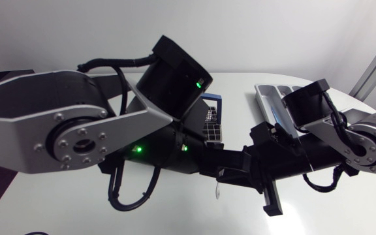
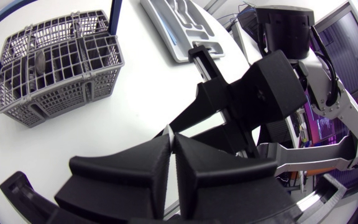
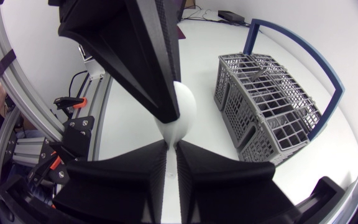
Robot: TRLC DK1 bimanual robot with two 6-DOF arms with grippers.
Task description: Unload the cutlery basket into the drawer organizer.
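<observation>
A white spoon (image 3: 183, 112) hangs between my two grippers above the table, in front of the basket. My left gripper (image 2: 173, 138) is shut on it from one side. Tip to tip with it, my right gripper (image 3: 173, 148) is shut on the spoon's other end. In the head view a bit of the spoon (image 1: 217, 191) shows below the meeting fingers. The grey cutlery basket (image 2: 61, 68) with its blue handle stands behind, partly hidden by my left arm in the head view. The silver drawer organizer (image 1: 269, 98) lies at the back right.
My left arm's big links cover the table's left half in the head view. My right arm lies across the near end of the organizer (image 2: 179, 28). A dark piece (image 2: 39, 62) sits in one basket compartment.
</observation>
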